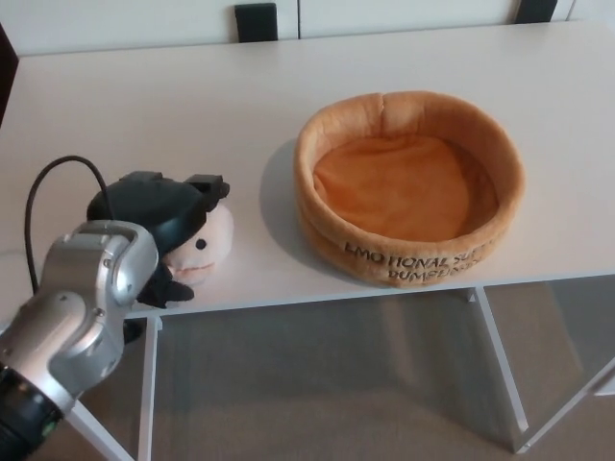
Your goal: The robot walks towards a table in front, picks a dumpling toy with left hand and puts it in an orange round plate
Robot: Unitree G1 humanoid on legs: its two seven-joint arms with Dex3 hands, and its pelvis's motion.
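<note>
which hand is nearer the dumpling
Left. The left robot hand sits over the dumpling, fingers wrapped around it. The right hand is not in view.

Dumpling toy [204, 246] on table [192, 106] front-left, under left hand [159, 206]; plate [408, 182] to its right, apart.

Colours: pale toy, orange plate, white tabletop

Dumpling toy [207, 245] is showing pale peach-cream with black dot eye; orange round plate [408, 185] is showing tan-orange rim, brighter orange inside, dark stitched lettering on front wall; left hand [159, 206] is showing black, silver-grey arm [82, 307] behind it; tabletop [192, 106] is looking plain white; floor [317, 384] is looking grey-beige.
</note>
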